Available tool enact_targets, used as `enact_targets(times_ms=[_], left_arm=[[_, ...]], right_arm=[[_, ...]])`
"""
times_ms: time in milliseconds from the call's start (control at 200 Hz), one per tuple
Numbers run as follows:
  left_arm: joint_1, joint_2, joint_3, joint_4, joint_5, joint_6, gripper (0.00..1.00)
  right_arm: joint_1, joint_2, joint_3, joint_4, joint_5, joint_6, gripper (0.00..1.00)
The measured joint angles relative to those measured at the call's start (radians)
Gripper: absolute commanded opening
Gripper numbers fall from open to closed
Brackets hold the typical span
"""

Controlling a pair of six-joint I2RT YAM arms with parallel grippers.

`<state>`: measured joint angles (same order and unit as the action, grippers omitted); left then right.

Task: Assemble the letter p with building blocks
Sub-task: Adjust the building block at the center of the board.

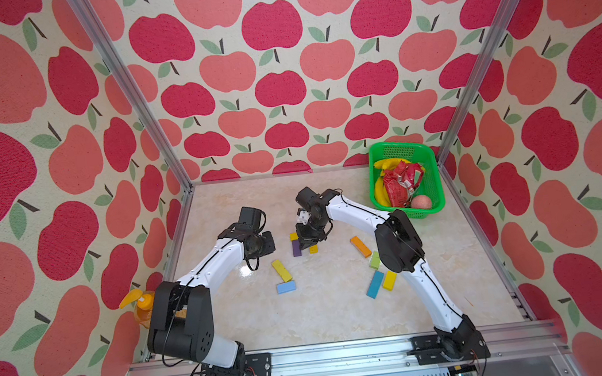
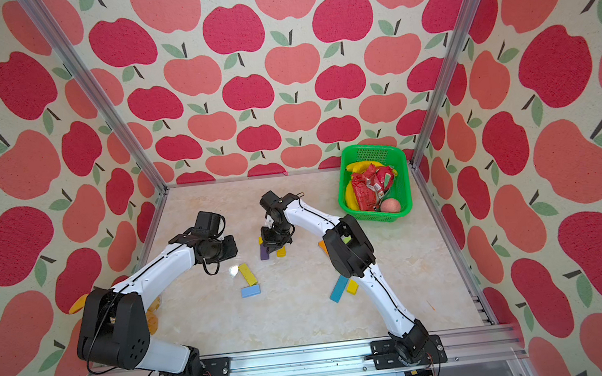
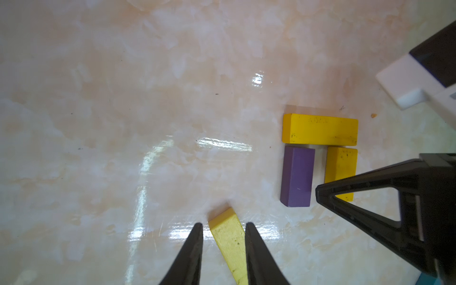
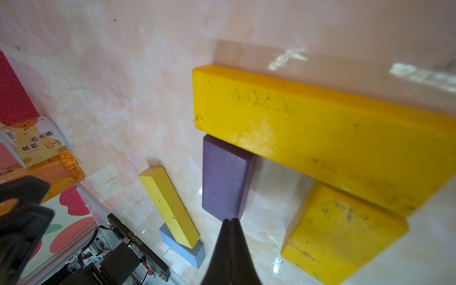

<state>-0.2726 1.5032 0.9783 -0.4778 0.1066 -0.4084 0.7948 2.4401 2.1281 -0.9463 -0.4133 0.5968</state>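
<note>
Yellow blocks [image 1: 281,270] four, blue blocks [image 1: 375,284] two, purple [image 1: 296,248], orange [image 1: 360,246], green [image 1: 375,260] one each

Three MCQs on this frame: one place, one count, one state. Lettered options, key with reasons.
1. Where does the purple block lie?
A) apart from all other blocks
B) end-on against the long yellow block's side
C) stacked on the long yellow block
2. How many blocks form the group at the right claw?
A) three
B) five
C) one
3. The right claw is:
A) wide open
B) shut on the purple block
C) shut, holding nothing
Key: 1 B, its end meets the long yellow block; 2 A, long yellow, purple and the short yellow block; 3 C, its fingertips press together with nothing between.
</note>
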Motion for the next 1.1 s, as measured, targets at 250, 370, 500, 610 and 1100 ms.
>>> enact_targets(times_ms=[250, 370, 500, 610, 1100], left_arm=[[0.000, 0.000, 0.000, 0.000, 0.005, 0.007, 0.32], [0.000, -0.019, -0.008, 0.000, 0.007, 0.007, 0.32], [0.000, -0.050, -0.018, 0.000, 0.009, 0.007, 0.32], [0.001, -0.058, -0.021, 0.001, 0.016, 0.007, 0.32], [0.008, -0.069, -0.076, 0.010, 0.067, 0.018, 0.32]], right_arm=[[0.000, 0.013, 0.015, -0.038, 0.012, 0.008, 0.00], [0.002, 0.027, 0.022, -0.053, 0.022, 0.017, 0.00], [0.008, 0.043, 0.037, -0.071, 0.032, 0.034, 0.00], [0.017, 0.066, 0.078, -0.082, 0.035, 0.043, 0.01], [0.034, 0.088, 0.111, -0.102, 0.061, 0.067, 0.03]])
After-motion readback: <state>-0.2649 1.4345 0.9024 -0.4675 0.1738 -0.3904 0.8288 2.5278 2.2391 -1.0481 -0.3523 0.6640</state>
